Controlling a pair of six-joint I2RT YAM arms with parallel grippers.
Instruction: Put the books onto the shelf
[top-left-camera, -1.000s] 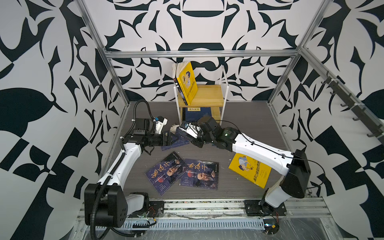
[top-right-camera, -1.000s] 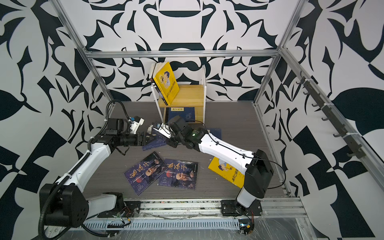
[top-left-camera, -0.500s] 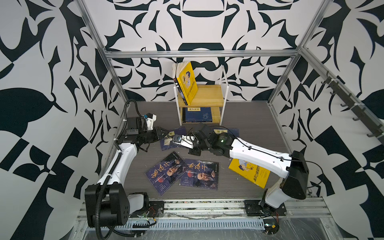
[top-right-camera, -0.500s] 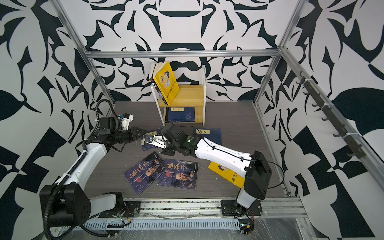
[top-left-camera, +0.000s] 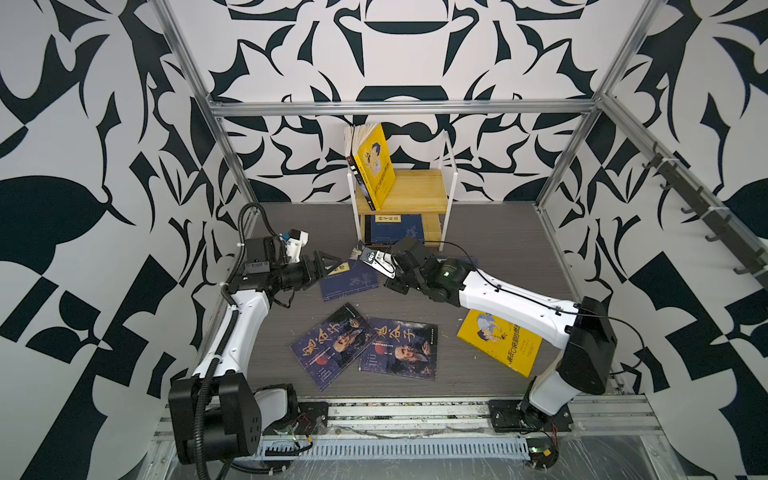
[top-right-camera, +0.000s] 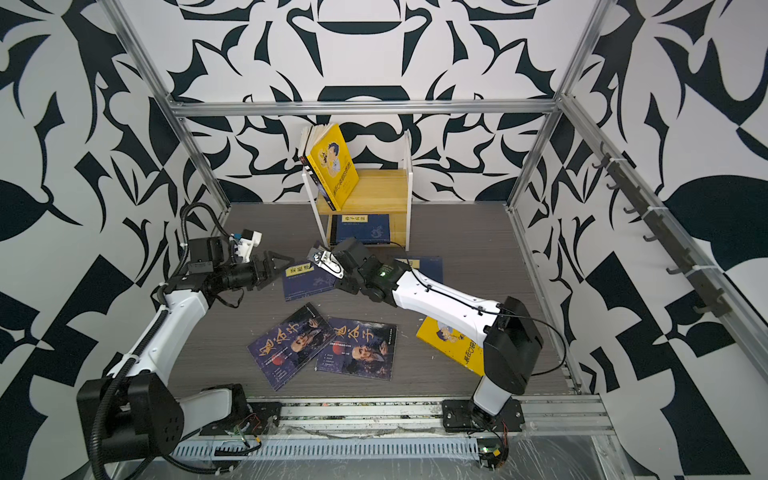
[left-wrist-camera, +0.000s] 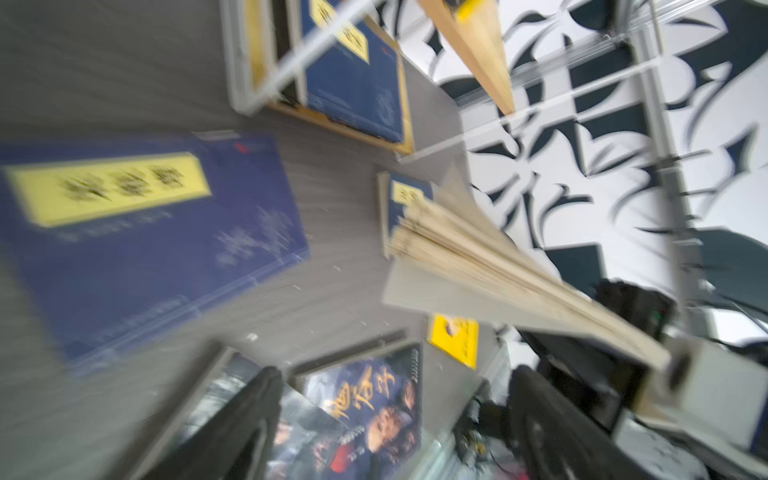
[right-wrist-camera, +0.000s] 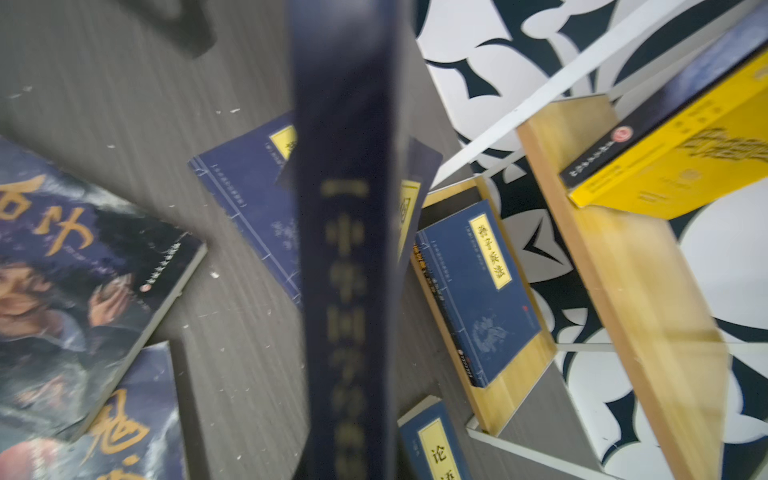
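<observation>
Spine of book clamped in right jaws: wrist view only; left jaws wide.

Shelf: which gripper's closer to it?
Right. The right gripper, shut on a navy book, is just in front of the lower tier of the shelf; the left gripper, open, is farther left, by a flat navy book on the floor.
</observation>
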